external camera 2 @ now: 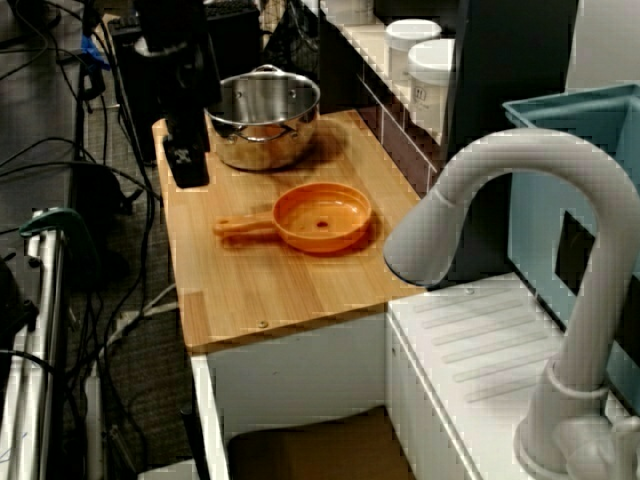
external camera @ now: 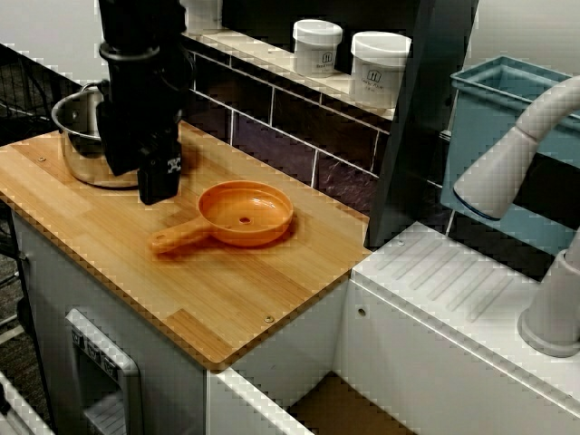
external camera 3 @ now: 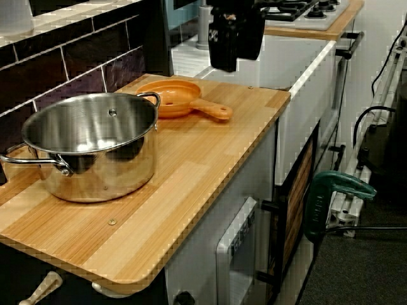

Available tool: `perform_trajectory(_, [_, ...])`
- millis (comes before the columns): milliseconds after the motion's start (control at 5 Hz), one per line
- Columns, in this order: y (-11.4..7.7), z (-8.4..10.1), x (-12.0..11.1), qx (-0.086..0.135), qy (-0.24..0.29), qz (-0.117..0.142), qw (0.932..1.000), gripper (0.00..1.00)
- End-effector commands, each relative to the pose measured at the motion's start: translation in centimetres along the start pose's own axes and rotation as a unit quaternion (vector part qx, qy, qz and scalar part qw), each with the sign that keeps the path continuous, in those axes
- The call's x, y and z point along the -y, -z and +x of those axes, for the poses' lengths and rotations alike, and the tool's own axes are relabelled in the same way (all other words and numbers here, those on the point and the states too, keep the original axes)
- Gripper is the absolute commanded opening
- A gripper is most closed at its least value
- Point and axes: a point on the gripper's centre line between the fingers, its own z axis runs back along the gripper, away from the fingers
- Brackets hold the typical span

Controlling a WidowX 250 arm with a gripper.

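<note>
Well, from the front you see the gripper hung above the counter between pot and pan, touching neither; from the side the pan lies flat on the counter, handle toward the open edge, easy to reach; from the pot's end, you cannot tell whether the jaws are parted or closed

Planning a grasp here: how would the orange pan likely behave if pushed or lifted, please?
The orange pan looks plastic, so probably light and stiff. Sitting flat on the wooden counter, it should slide, not roll. Pushed at its handle, it may pivot.
</note>
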Motion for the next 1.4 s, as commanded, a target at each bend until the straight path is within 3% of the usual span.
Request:
perform_trajectory(0, [2.4, 3.0, -1.2, -0.005, 0.002, -0.005, 1.0, 1.0])
perform_trajectory(400, [3.5, 3.3, -1.1, -0.002, 0.005, -0.001, 1.0, 1.0])
perform_trajectory(1000, [2.9, 3.3, 0.2, 0.019, 0.002, -0.003, 0.9998, 1.0])
perform_trajectory(1200, [3.8, 3.3, 0.8, 0.014, 0.003, 0.0, 0.9999, 1.0])
